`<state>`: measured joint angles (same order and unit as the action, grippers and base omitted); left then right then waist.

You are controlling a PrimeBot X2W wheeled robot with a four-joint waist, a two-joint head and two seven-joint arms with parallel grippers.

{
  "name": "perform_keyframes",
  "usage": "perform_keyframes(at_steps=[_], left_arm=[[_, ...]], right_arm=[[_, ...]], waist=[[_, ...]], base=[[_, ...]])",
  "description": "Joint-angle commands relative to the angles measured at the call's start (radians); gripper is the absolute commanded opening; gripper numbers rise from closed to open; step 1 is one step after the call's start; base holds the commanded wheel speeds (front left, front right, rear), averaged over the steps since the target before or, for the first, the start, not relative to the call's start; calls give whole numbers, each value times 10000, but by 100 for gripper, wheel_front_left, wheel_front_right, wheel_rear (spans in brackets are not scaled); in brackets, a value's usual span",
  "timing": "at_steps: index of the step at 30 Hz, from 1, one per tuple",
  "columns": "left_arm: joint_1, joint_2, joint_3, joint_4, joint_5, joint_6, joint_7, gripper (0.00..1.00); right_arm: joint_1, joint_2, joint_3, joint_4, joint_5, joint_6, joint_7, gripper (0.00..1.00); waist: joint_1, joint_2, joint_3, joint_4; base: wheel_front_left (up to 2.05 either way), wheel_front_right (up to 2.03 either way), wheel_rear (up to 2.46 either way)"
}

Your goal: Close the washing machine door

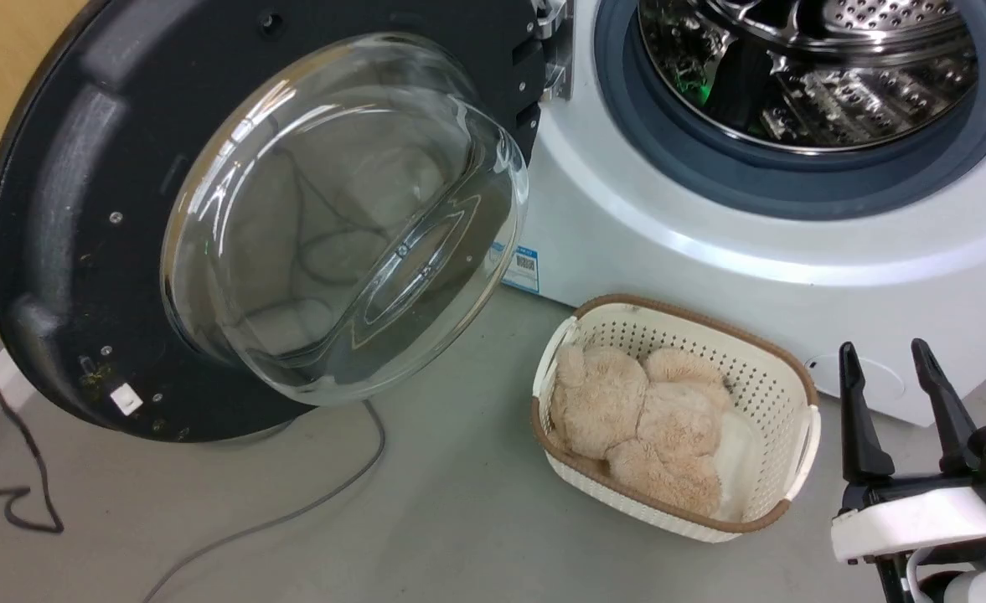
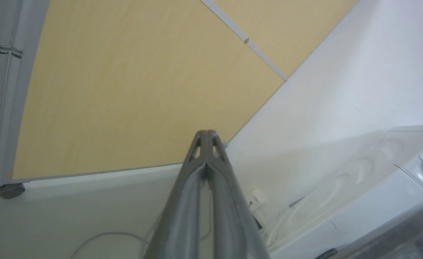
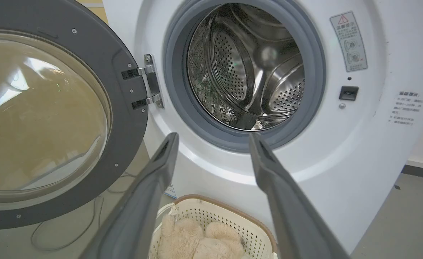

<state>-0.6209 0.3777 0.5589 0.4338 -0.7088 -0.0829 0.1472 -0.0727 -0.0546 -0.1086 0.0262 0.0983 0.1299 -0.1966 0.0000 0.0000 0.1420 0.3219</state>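
Well, we have the washing machine door (image 1: 57,251) standing wide open, out to the left of the washing machine (image 1: 668,243) and well clear of the porthole. It's a big round glossy black ring with a few screws dotted around it, and at its centre the clear glass bowl (image 1: 350,218) bulges out toward us (there are specks of grime along the lower rim). The metal hinge (image 3: 152,81) holds it at the porthole's left edge. On the machine itself we see the grey rubber gasket (image 1: 794,180) ringing the perforated steel drum (image 1: 811,75), and a small blue sticker (image 1: 524,268) low on the white front.

Down on the floor (image 1: 459,519), a cream basket (image 1: 761,368) with a brown rim sits right in front of the machine, just below the porthole, with a fluffy beige plush (image 1: 643,419) curled inside. It lies to the right of the door's lower edge, apart from it. Grey cables (image 1: 325,494) trail across the floor beneath the door.

Our right pincer (image 1: 883,347) hangs at the lower right, fingers spread wide and empty, pointing toward the porthole with the basket below it. Our left pincer (image 2: 206,133) is pressed together with nothing between the tips, aimed at a tan wall (image 2: 125,90) and a white panel (image 2: 340,90).
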Motion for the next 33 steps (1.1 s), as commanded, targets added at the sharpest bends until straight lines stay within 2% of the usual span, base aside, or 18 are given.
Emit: perform_keyframes(at_steps=[1, 9, 15, 24, 28, 33], left_arm=[[-302, 141, 24, 243, -278, -87, 305, 0], [-899, 677, -469, 1334, -1507, -265, 2484, 0], [-404, 682, -1490, 153, -3315, -339, 4527, 0], [509, 1256, -2451, -630, -4893, -438, 5946, 0], [915, 1311, -3068, -1208, -5570, -476, 6444, 0], [1661, 1379, -3945, -2269, -5869, -476, 6689, 0]], right_arm=[[-205, 33, -47, 34, 25, 6, -98, 100], [-457, 36, -68, 83, -19, 7, -264, 100], [-573, 39, -81, 139, 16, 7, -390, 100], [-725, 42, -150, 206, 85, 8, -579, 100], [-704, 43, -236, 249, 111, 8, -651, 100], [-719, 43, -200, 261, 142, 8, -651, 100]], waist=[[0, 0, 78, 52], [0, 0, 476, 208], [0, 0, 684, 335], [0, 0, 793, 527], [0, 0, 755, 720], [0, 0, 629, 804]], base=[[0, 0, 0], [0, 0, 0], [0, 0, 0], [0, 0, 0], [0, 0, 0], [0, 0, 0]])
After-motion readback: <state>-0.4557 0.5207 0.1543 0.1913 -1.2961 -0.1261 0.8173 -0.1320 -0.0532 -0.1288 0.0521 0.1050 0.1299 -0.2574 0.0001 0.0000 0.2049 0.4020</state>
